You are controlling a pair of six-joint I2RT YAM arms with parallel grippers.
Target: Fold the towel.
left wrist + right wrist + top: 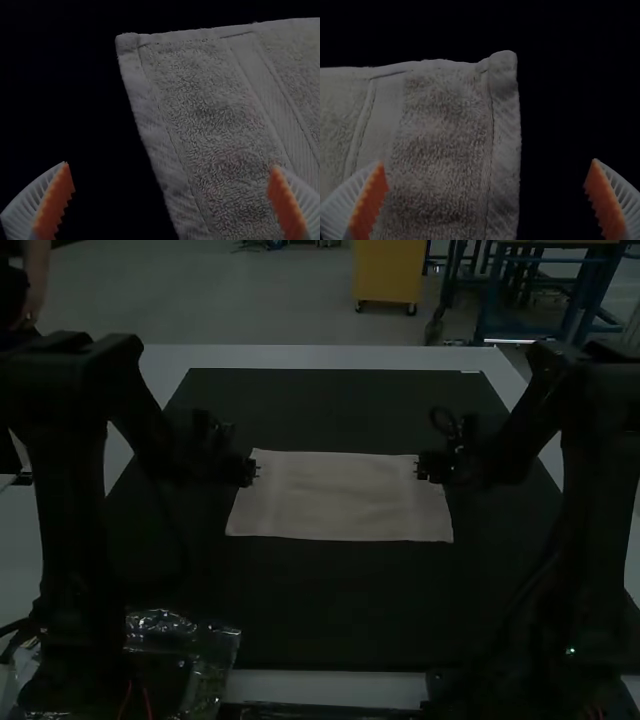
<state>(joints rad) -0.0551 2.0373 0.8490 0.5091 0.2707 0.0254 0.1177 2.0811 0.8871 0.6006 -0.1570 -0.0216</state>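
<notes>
High view, towel (340, 500), left pincer (256, 472) at edge

A dark mat (340, 610) covers the middle of a pale table (320, 357), whose surface shows along the mat's far and near edges and at its sides. A crinkled clear plastic bag (215, 640) lies at the mat's near left corner, glinting in places.
</notes>
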